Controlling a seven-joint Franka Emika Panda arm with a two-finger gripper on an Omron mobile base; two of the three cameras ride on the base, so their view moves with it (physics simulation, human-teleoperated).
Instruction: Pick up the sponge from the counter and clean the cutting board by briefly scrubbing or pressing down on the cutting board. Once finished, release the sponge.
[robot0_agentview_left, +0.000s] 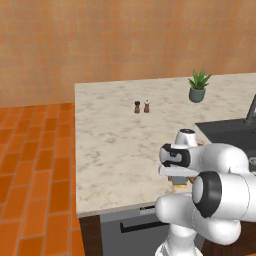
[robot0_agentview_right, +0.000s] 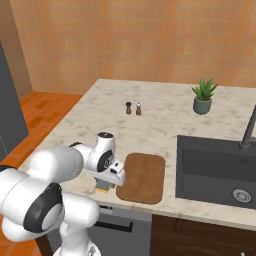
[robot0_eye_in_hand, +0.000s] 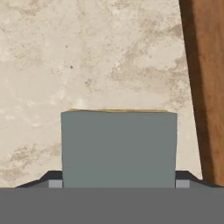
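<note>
Near edge of the beige marbled stone table (robot0_agentview_right: 165, 117): white arm's end effector (robot0_agentview_right: 103, 187) down over the small grey-green-topped, yellow-bottomed sponge (robot0_eye_in_hand: 119, 148), dark fingertips (robot0_eye_in_hand: 183, 178) flanking both sides, looks closed on it, lift unclear. Sponge sits just left of the flat brown wooden cutting board (robot0_agentview_right: 142, 177), not on it. Judged: grasp stage, scrubbing and release left. Further back: two small shakers (robot0_agentview_right: 133, 108), potted green plant (robot0_agentview_right: 203, 96), dark sink basin (robot0_agentview_right: 217, 169)

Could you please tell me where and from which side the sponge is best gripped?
Grip the sponge across its two short sides, coming straight down from above: it lies flat on the counter beside the cutting board, and the end effector fingers already flank it.
</note>
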